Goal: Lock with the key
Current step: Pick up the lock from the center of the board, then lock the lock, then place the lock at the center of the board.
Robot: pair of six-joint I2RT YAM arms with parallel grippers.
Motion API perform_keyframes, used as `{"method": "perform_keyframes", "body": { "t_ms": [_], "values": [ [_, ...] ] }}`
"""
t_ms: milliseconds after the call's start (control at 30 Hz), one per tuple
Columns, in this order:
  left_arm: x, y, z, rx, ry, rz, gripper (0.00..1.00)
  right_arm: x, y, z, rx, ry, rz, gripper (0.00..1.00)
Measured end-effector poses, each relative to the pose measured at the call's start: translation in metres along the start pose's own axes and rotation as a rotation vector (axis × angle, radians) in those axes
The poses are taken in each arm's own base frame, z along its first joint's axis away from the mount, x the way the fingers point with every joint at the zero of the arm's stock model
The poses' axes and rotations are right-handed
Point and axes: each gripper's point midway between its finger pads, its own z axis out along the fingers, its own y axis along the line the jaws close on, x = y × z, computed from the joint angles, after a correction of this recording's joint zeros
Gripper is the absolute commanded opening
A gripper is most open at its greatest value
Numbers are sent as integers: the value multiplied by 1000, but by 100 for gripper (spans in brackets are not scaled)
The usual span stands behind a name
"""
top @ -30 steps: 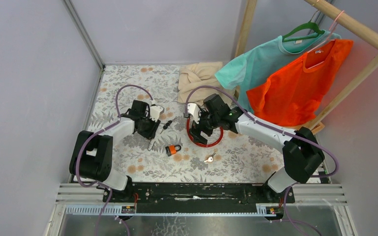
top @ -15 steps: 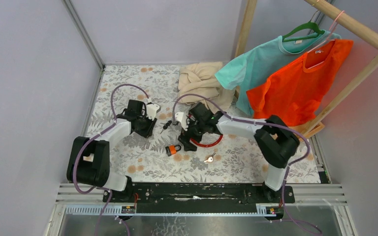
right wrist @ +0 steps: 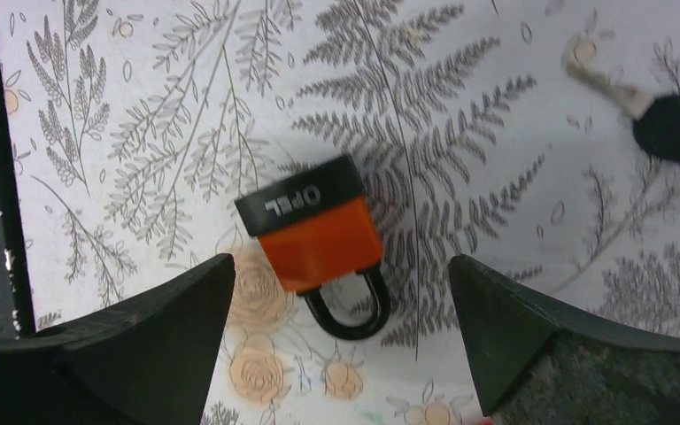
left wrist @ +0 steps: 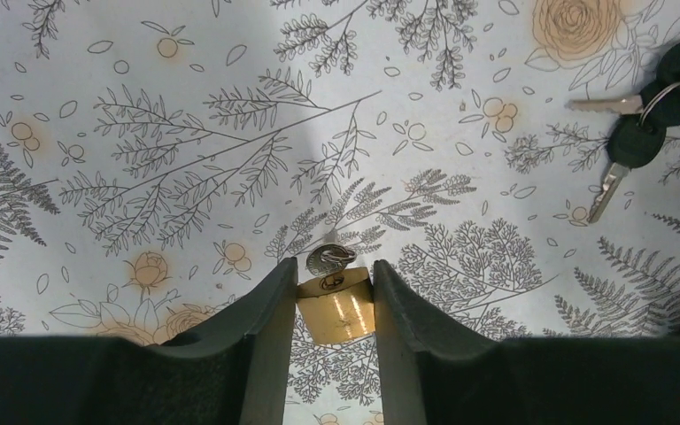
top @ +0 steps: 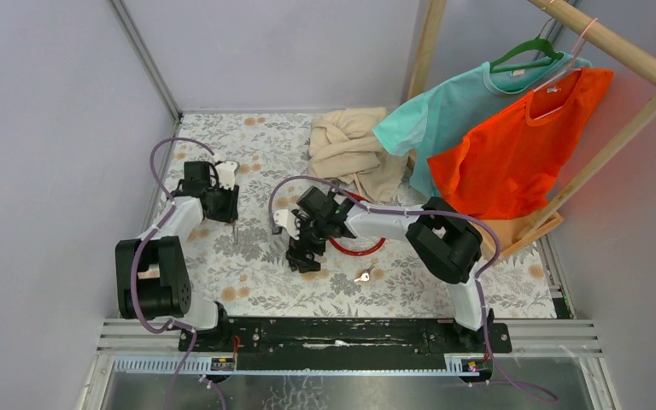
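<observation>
My left gripper [left wrist: 335,273] is shut on a small brass padlock [left wrist: 341,312] with a silver key [left wrist: 329,258] in its keyhole, held above the floral mat. In the top view this gripper [top: 227,210] is at the far left of the mat. My right gripper [right wrist: 341,262] is open, its jaws wide apart on either side of an orange padlock [right wrist: 319,239] with a black top and black shackle, which lies on the mat. In the top view the right gripper [top: 301,254] covers that padlock.
A bunch of black-headed keys [left wrist: 651,133] lies on the mat. A loose silver key [top: 362,276] and a red cable loop [top: 360,248] lie right of my right gripper. A beige cloth [top: 348,141], hung shirts [top: 512,145] and a wooden rack [top: 555,218] are at the back right.
My left arm has swung left and back, carrying the brass padlock. My right arm has swung left and toward the front, ending over the orange padlock.
</observation>
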Motion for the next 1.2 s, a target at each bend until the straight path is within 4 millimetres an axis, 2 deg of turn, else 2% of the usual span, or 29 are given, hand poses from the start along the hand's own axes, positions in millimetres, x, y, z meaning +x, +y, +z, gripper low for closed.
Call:
{"method": "perform_keyframes", "body": {
  "t_ms": [100, 200, 400, 567, 633, 700, 800, 967, 1067, 1200],
  "values": [
    [-4, 3, 0, 8, -7, -23, 0, -8, 3, 11, -16, 3, -54, 90],
    [-6, 1, 0, 25, -15, -34, 0, -14, 8, 19, -32, 10, -96, 78],
    [-7, -3, -1, 50, -20, -44, 0, -16, 5, 23, -25, 31, -156, 41],
    [-8, -5, -2, 61, -25, -51, 0, -16, -6, 18, 24, 70, -190, 9],
    [-9, -5, -2, 62, -28, -56, 0, -16, -12, 13, 43, 88, -192, 1],
    [-9, -5, -3, 68, -31, -60, 0, -25, -20, 8, 63, 87, -187, 0],
    [-10, -6, -3, 78, -34, -60, 0, -51, -43, -1, 120, 47, -185, 0],
    [-11, -9, -3, 91, -39, -60, 0, -85, -96, -20, 243, -32, -136, 0],
    [-12, -10, -4, 94, -43, -59, 0, -88, -127, -24, 301, -51, -82, 0],
    [-12, -10, -4, 98, -45, -58, 0, -79, -162, -15, 360, -39, -30, 0]
  ]
}}
